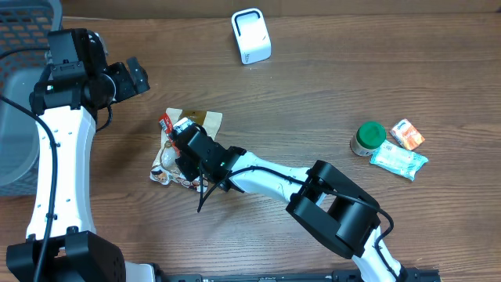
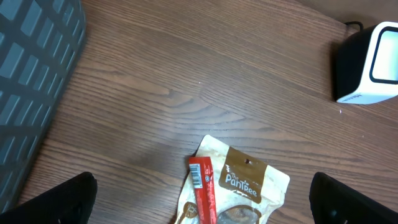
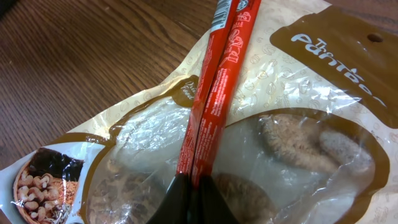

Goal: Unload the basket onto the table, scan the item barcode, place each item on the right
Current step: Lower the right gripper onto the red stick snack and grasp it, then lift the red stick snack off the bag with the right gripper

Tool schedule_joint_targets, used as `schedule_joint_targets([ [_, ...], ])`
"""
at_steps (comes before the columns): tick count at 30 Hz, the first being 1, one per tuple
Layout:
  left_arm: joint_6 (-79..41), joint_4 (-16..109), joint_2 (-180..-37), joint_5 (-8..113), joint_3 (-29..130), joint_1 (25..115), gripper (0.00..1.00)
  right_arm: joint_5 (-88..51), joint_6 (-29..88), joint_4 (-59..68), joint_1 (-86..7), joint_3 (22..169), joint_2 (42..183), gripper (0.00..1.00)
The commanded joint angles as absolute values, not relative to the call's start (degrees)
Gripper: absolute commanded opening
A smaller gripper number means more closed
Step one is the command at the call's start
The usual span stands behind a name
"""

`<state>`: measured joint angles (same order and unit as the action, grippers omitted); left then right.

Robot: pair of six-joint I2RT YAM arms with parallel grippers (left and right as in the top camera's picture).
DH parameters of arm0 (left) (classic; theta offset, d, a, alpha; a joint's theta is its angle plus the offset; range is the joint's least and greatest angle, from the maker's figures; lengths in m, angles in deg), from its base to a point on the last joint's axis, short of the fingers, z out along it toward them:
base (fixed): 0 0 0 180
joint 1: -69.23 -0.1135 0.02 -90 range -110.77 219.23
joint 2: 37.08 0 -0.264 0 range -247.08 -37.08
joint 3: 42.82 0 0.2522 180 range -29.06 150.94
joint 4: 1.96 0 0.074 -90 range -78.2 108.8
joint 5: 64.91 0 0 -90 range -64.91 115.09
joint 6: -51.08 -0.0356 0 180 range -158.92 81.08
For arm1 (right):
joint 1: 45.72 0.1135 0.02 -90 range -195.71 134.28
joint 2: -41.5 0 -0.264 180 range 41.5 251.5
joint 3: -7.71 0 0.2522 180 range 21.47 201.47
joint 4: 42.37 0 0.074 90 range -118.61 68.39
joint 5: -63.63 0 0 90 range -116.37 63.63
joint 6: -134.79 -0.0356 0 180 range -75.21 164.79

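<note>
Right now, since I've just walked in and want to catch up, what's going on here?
The right claw is shut on one end of a red stick that lies across a snack pouch. The left claw is open, holding nothing, near the basket. The scanner stands further back, apart from both, so the stick is not yet at it.

On the wooden table point(image 1: 329, 86), a green-lidded jar point(image 1: 368, 139), an orange-and-white packet point(image 1: 407, 134) and a pale blue pack point(image 1: 399, 161) cluster at the right, while a grey mesh basket point(image 1: 19, 35) sits at the left edge.
</note>
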<state>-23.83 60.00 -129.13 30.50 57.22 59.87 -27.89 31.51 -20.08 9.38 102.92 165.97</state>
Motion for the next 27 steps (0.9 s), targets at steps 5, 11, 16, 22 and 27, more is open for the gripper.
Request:
schedule_joint_targets([
  [5,-23.1,60.0,-128.6,30.9,58.4,60.3,1.0,-28.2,31.8,-17.6,7.5,104.5,157.0,0.04],
  [11,-23.1,60.0,-128.6,30.9,58.4,60.3,1.0,-21.3,36.5,-8.8,4.6,104.5,146.5,0.04],
  [16,-23.1,59.9,-128.6,30.9,58.4,60.4,1.0,-20.2,38.8,7.1,0.0,104.5,139.9,0.04],
  [22,-23.1,60.0,-128.6,30.9,58.4,60.4,1.0,-15.6,53.9,27.1,-6.9,104.5,137.6,0.04],
  [27,-23.1,60.0,-128.6,30.9,58.4,60.4,1.0,-1.2,79.6,42.6,-11.5,104.4,137.6,0.04],
])
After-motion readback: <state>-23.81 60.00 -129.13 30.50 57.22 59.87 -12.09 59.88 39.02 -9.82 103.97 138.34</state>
